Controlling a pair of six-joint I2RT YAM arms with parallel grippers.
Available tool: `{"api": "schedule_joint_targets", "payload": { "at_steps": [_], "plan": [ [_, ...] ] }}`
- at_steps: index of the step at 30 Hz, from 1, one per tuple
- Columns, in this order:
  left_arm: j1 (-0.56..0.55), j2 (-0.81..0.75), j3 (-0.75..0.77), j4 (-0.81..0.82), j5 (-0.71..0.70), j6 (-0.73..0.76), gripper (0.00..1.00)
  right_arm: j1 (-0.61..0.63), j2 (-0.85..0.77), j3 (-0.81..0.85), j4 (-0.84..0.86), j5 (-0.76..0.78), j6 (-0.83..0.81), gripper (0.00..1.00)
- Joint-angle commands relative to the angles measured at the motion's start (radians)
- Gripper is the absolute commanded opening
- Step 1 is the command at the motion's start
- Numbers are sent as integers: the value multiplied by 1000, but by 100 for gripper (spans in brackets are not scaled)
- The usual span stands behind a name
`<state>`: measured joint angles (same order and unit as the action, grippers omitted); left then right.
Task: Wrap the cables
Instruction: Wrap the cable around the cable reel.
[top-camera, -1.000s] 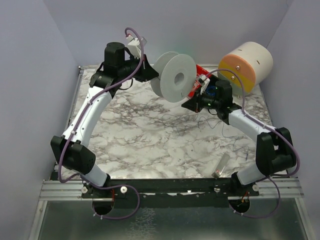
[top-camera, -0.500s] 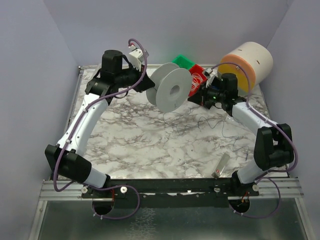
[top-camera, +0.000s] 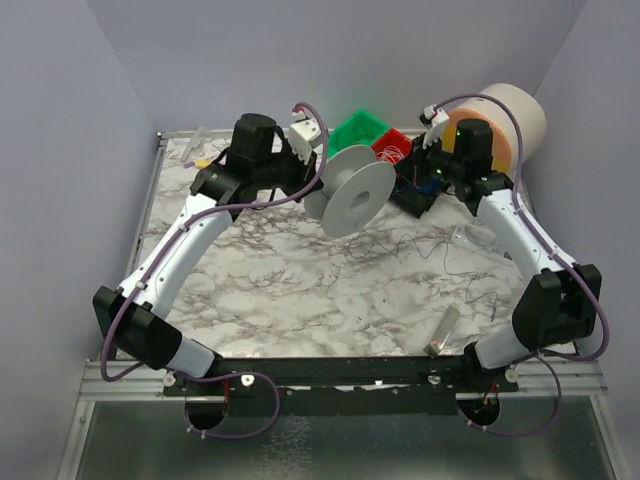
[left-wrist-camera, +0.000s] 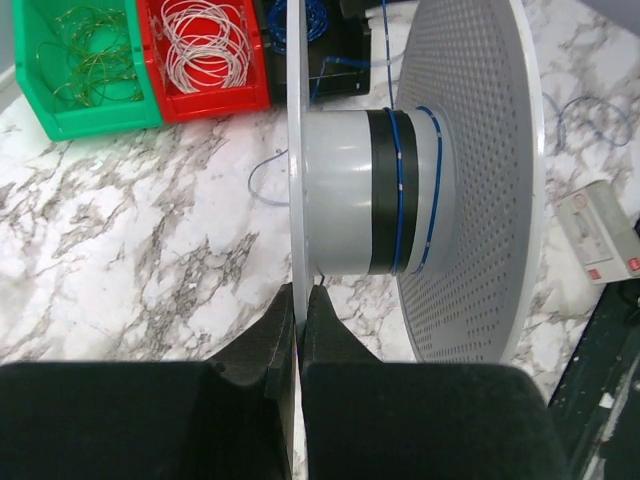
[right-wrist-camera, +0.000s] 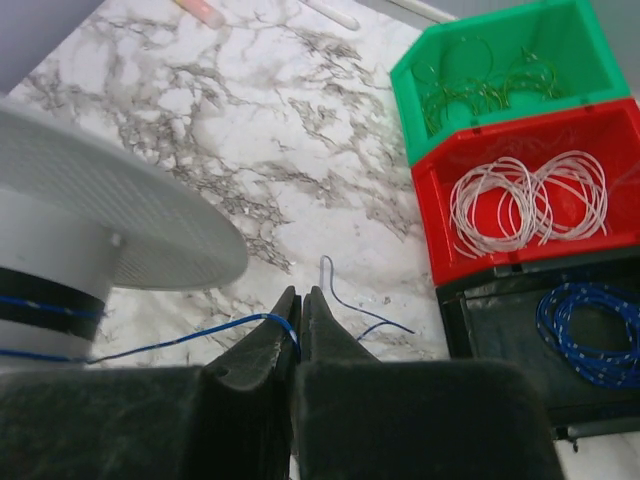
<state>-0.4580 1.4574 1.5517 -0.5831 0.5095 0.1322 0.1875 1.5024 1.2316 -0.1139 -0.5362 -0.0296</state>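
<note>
A grey perforated spool (top-camera: 350, 190) hangs above the marble table (top-camera: 270, 280). My left gripper (top-camera: 305, 175) is shut on the edge of its near flange (left-wrist-camera: 296, 150). A few turns of thin dark blue cable (left-wrist-camera: 400, 190) lie over a black band on the hub. My right gripper (top-camera: 410, 188) is shut on that cable (right-wrist-camera: 180, 338), which runs taut from its tips (right-wrist-camera: 300, 298) to the spool (right-wrist-camera: 110, 200). More loose, hair-thin dark cable (top-camera: 400, 245) lies tangled on the table below the spool and trails to the right.
A green bin (top-camera: 358, 128), a red bin (right-wrist-camera: 520, 250) of white wire rings and a black bin (right-wrist-camera: 500, 330) with a blue coil stand at the back. A large cream and orange cylinder (top-camera: 495, 125) sits at back right. A small clear piece (top-camera: 445, 328) lies front right.
The right arm has swung right and back. The spool has moved toward the front and tilted in the left gripper. The right gripper has pulled back toward the bins, and the green and red bins have come into view.
</note>
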Motion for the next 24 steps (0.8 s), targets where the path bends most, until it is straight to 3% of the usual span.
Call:
{"api": "schedule_joint_targets", "payload": {
  "at_steps": [1, 9, 14, 18, 24],
  "plan": [
    [-82, -46, -8, -50, -185, 107, 0, -21, 62, 214, -334, -112, -121, 0],
    [-130, -26, -25, -9, -429, 117, 0, -21, 131, 514, -782, -231, -290, 0],
    [-156, 8, -25, 22, -532, 105, 0, -20, 150, 527, -881, -325, -339, 1],
    [-175, 44, -28, 52, -552, 70, 0, -20, 138, 445, -814, -554, -277, 0],
    [-194, 108, -6, 76, -643, 3, 0, 12, 53, 273, -373, -702, 79, 1]
  ]
}}
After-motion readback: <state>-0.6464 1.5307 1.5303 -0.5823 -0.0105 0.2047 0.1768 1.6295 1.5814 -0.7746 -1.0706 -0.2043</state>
